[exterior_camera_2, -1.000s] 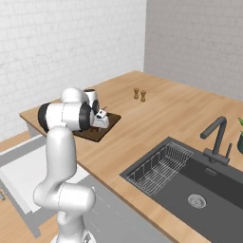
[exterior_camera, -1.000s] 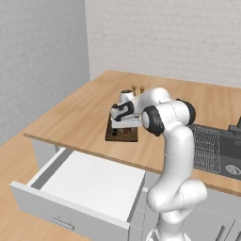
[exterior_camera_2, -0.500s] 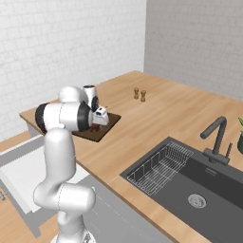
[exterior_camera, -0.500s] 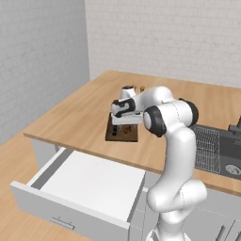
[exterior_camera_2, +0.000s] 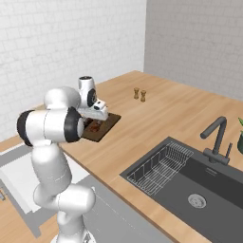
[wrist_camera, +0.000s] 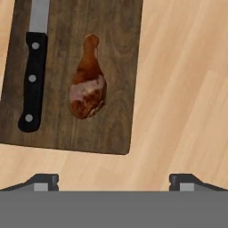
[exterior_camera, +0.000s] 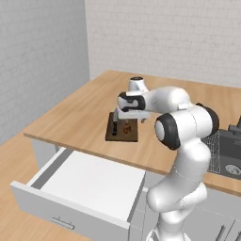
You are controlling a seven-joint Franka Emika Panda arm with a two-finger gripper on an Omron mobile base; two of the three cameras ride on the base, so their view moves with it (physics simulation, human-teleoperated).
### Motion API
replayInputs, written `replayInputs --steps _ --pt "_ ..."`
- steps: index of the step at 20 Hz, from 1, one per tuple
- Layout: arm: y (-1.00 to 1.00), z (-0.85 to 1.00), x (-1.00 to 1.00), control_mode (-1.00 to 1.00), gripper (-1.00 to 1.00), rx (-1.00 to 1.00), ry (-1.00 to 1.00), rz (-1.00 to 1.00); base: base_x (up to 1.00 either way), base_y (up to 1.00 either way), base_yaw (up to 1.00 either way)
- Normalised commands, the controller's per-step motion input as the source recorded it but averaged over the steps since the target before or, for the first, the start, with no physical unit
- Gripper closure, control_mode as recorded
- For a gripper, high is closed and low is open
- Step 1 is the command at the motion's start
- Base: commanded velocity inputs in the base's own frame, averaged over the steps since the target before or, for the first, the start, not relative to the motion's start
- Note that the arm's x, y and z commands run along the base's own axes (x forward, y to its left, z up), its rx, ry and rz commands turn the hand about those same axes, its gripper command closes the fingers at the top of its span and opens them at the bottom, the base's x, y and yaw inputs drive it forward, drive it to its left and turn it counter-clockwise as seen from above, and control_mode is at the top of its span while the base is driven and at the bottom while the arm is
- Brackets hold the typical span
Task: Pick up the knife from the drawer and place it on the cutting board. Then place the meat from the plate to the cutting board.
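In the hand view the cutting board (wrist_camera: 71, 75) takes up the upper left of the frame, a dark brown slab lying flat on the pale wooden counter (wrist_camera: 182, 89). Two things lie on it side by side and apart: the knife (wrist_camera: 33, 75), along the board's left edge with its black riveted handle toward the bottom of the frame and its grey blade running off the top, and the meat (wrist_camera: 87, 87), a reddish-brown drumstick near the board's middle, thick end down and thin bone end pointing up. The gripper (wrist_camera: 113, 180) hangs above the counter just off the board's lower edge, its two dark tips set wide apart at the bottom of the frame with nothing between them. In the left base view the gripper (exterior_camera: 123, 121) sits at the middle of the frame over the board (exterior_camera: 123, 131), where the knife (exterior_camera: 114, 125) shows as a dark strip on the left side and the meat (exterior_camera: 127, 126) as a small reddish spot beside it. Below, in the lower left, the drawer (exterior_camera: 89, 181) stands pulled out from under the counter edge, its white lining bare. In the right base view the board (exterior_camera_2: 99, 127) lies left of centre, partly behind the arm, with the meat (exterior_camera_2: 95, 126) on it; two small shakers (exterior_camera_2: 139, 94) stand farther along the counter, and a dark sink (exterior_camera_2: 190, 182) with a black faucet (exterior_camera_2: 216, 137) occupies the lower right.
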Motion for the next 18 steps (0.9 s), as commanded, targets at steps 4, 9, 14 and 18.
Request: replayInputs --steps 4,9,14,18 --pt "-0.55 0.57 -1.0 -1.0 -1.0 0.06 -0.11 0.0 0.0 0.0 0.0" --pt "-0.21 0.63 -1.0 -1.0 -1.0 0.02 -0.18 0.0 0.0 0.0 0.0" --pt "0.0 0.84 -1.0 -1.0 -1.0 0.0 -0.33 0.0 0.0 0.0 0.0" --pt "0.0 0.9 -0.96 -1.0 -1.0 0.03 -0.3 0.01 0.0 0.0 0.0"
